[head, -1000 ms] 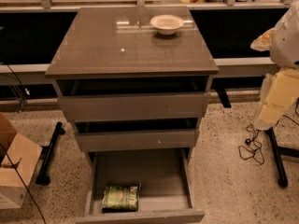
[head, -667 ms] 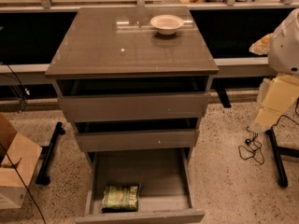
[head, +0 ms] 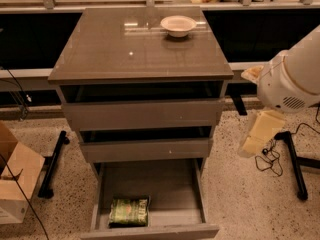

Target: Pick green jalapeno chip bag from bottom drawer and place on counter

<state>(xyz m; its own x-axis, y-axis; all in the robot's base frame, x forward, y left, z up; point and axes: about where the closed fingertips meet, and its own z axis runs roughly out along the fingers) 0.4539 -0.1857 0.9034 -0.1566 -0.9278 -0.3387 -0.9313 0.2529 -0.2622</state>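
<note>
Chip bag point(head: 129, 211) in drawer point(head: 162, 186) — gripper point(head: 258, 134) well right.

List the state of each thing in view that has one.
bottom drawer: pulled open.
green jalapeno chip bag: lying flat at that drawer's front left, untouched.
upper two drawers: in much farther than the bottom one.
white bowl: upright, looks empty.
counter: holds the bowl, no bag.
gripper: to the drawers' right, far from the bag.
</note>
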